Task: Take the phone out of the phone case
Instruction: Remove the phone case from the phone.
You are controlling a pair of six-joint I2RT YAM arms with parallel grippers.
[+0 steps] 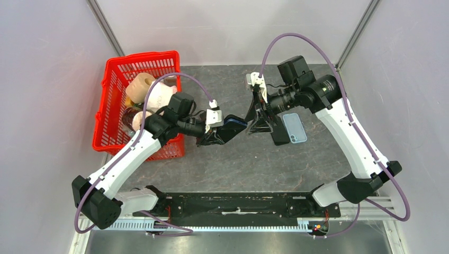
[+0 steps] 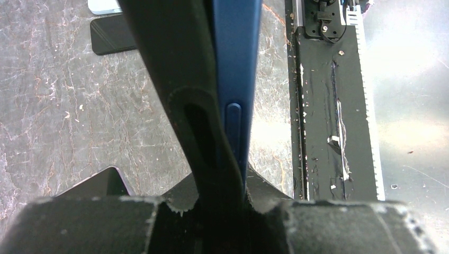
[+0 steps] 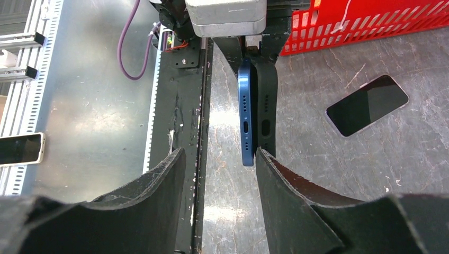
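The blue phone [image 1: 236,123] sits edge-up in its black phone case [image 1: 229,132], held above the table with my left gripper [image 1: 214,136] shut on both. Seen from the left wrist, the phone [image 2: 236,74] and the case [image 2: 172,63] rise edge-on from the gripper [image 2: 222,191], and the case closes in against the phone near the fingers. My right gripper [image 1: 260,128] stands open at the free end. In the right wrist view its right finger [image 3: 280,182] touches the case [image 3: 267,106] beside the phone [image 3: 245,119], while the gripper [image 3: 219,154] holds nothing.
A red basket [image 1: 114,114] with rolls and bottles stands at the left. A light blue phone [image 1: 294,128] and a dark phone [image 1: 280,135] lie on the table under the right arm. The black base rail [image 1: 238,203] runs along the near edge.
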